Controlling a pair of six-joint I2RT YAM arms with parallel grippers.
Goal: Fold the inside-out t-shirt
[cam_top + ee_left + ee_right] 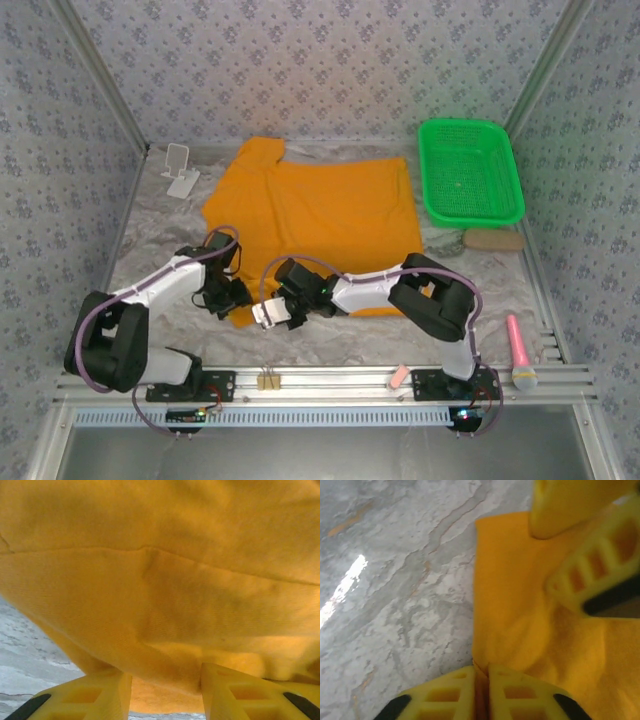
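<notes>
Both at the t-shirt hem: right pincer clenches it, left pincer unclear; green basket apart.

The orange t-shirt lies spread flat mid-table, one sleeve toward the far left.

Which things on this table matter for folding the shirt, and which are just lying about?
Job: t-shirt, left gripper, right gripper.
Lying about: green basket, white stand, pink microphone, brown oblong object.
</notes>
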